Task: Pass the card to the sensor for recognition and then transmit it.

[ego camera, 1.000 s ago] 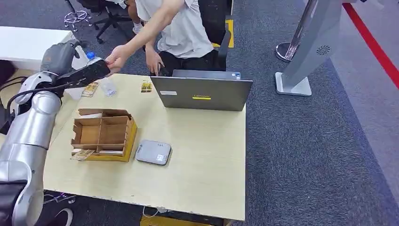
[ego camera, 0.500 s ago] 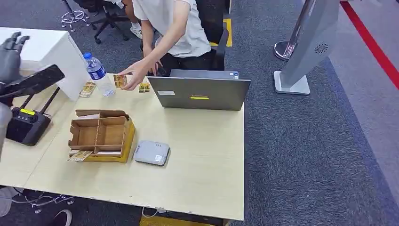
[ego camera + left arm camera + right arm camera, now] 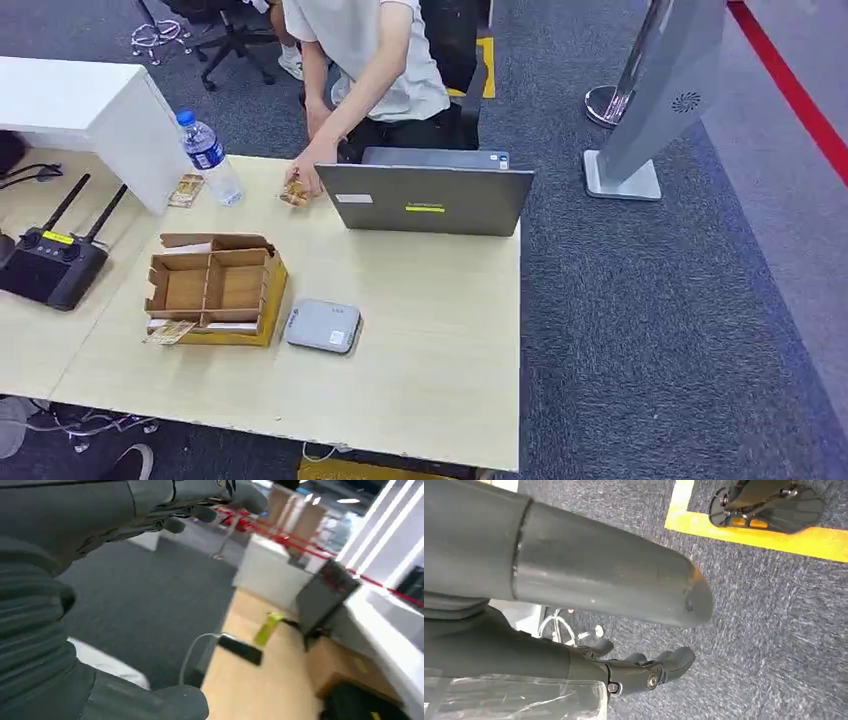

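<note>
**Card handed over; left arm withdrawn from the table**

Head view: the left arm that reached across the table's far corner a second ago has gone from this view. The person's hand [image 3: 303,181], which took the card half a second ago, now presses that card [image 3: 293,194] onto the table [image 3: 430,330] beside the laptop [image 3: 428,198]. I judge the handover done. The sensor [image 3: 324,325] lies free, just beside the cardboard organizer [image 3: 214,288]; another card [image 3: 169,331] pokes out at the organizer's near edge. Bottle [image 3: 208,155] and a further card [image 3: 187,189] crowd the far edge; the remote controller [image 3: 47,262] sits left. Open room lies on the near and right tabletop.

Left wrist view: left hand [image 3: 150,510] raised, fingers loosely apart, holding nothing.

Right wrist view: right hand [image 3: 634,667] hangs over carpet, fingers slack and apart, holding nothing.
</note>
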Tool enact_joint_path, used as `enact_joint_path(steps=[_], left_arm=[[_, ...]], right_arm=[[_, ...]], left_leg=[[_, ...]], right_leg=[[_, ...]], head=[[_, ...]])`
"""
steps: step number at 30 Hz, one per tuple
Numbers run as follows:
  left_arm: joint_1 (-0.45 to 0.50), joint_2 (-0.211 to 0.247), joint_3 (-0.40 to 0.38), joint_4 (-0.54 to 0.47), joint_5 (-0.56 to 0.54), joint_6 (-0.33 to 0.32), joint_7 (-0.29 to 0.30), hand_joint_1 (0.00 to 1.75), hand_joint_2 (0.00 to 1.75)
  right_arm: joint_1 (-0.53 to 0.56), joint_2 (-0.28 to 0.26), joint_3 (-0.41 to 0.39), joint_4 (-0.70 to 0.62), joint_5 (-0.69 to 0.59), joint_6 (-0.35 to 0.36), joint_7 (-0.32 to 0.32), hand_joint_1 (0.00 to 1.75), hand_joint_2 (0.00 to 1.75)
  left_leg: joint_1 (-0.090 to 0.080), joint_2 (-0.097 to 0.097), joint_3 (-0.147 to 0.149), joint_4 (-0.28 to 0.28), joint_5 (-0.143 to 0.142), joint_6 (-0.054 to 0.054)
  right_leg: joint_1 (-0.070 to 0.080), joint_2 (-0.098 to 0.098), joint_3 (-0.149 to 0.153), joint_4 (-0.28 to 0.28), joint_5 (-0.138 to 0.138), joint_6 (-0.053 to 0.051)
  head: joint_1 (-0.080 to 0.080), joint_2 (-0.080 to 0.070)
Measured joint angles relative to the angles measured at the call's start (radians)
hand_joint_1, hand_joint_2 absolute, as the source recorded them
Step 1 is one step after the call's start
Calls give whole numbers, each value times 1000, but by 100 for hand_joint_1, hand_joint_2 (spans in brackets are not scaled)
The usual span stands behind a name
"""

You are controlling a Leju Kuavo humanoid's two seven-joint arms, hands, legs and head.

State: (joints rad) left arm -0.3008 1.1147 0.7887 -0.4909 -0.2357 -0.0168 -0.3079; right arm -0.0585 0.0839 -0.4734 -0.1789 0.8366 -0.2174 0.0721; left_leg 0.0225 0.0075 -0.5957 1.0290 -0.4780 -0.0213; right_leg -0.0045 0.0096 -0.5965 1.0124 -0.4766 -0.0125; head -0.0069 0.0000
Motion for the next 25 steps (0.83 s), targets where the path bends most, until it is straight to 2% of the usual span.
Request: enact_joint_path(steps=[5, 12, 15, 16, 18, 21, 24, 25], left_arm=[[27, 2, 91, 62, -2, 8, 13, 0, 175], [36, 4, 132, 93, -2, 9, 15, 0, 175], [43, -2, 162, 110, 63, 21, 69, 0, 175], [65, -18, 188, 118, 110, 26, 78, 0, 175], [98, -70, 257, 135, 218, 18, 72, 0, 175], [155, -208, 375, 170, 323, 21, 40, 0, 175], [190, -354, 453, 198, 366, 37, 26, 0, 175], [198, -404, 474, 207, 369, 42, 28, 0, 175]], right_arm=[[-6, -3, -10, 0, 1, 0, 0, 0, 0], [-6, -3, -11, 0, 1, 0, 0, 0, 0], [-7, -3, -13, 0, 1, -3, 0, 0, 0], [-7, -4, -15, 0, 2, -4, 2, 0, 0], [-5, -5, -19, 0, 1, -6, 1, 0, 0], [-5, -6, -31, 0, 4, -12, 2, 0, 0], [-5, -8, -35, 0, 16, -22, 7, 0, 0], [-5, -8, -35, 0, 26, -23, 6, 0, 0]], left_leg=[[1, -7, 1, 0, 1, 1], [1, -7, 3, 0, 1, 1], [1, -7, 4, 0, 1, 1], [0, -6, 5, 0, 1, 1], [-3, -6, 7, 0, 0, 1], [-4, -5, 9, -1, -1, 1], [-5, -5, 9, -1, -1, 2], [-5, -5, 9, -1, -2, 3]], right_leg=[[1, -9, 7, -1, 1, 0], [1, -9, 8, -1, 1, -1], [1, -9, 9, -1, 1, -1], [0, -8, 9, -1, 1, -1], [-3, -7, 10, -1, 0, 0], [-4, -5, 11, -1, 0, 0], [-4, -6, 13, -3, 0, 0], [-4, -6, 13, -3, 0, 1]], head=[[2, 0], [3, 0], [2, 0], [4, 0], [1, 0], [-5, 0], [0, 0], [-3, 0]])
